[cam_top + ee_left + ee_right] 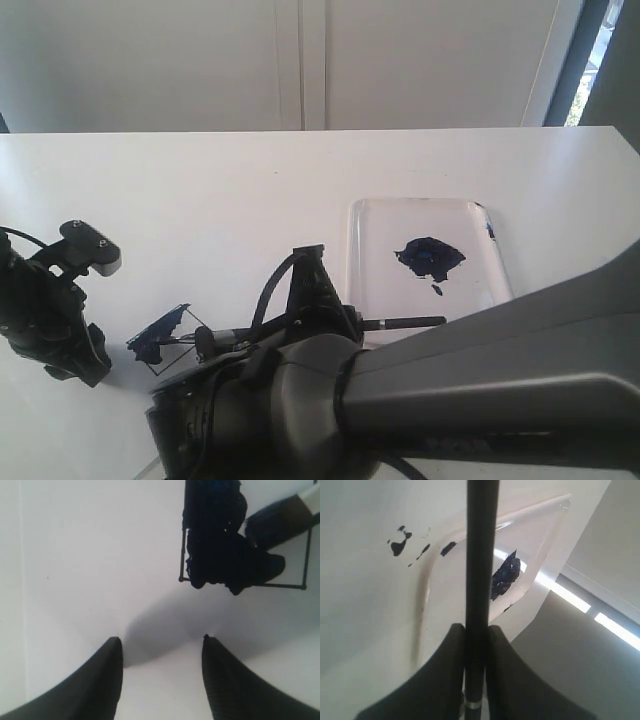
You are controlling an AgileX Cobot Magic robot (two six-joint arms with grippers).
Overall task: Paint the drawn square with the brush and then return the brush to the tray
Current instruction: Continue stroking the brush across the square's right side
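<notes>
The right gripper is clamped on the brush, its 2 fingers pressed against either side of the black handle in the right wrist view. In the exterior view the brush lies nearly level over the white worktop. Its handle end points to 3 o'clock and appears over the near edge of the tray, while its bristle end points to 9 o'clock and meets the drawn square. The drawn square sits at about 8 o'clock on the worktop, well apart from the tray. Its thin black outline is tilted, and a ragged blue-black patch covers the part toward 9 o'clock while the rest shows white. In the left wrist view the patch fills roughly half of the outline, and the silver ferrule and dark bristles run into the patch's edge. The left gripper is near the drawn square, at its 9 o'clock in the exterior view, with its 2 fingers apart and only bare worktop between them. The tray lies at about 3 o'clock, clear and shallow, with a blue-black paint blob near its middle. A few dark paint specks mark the white surface just outside 1 corner of the tray.
</notes>
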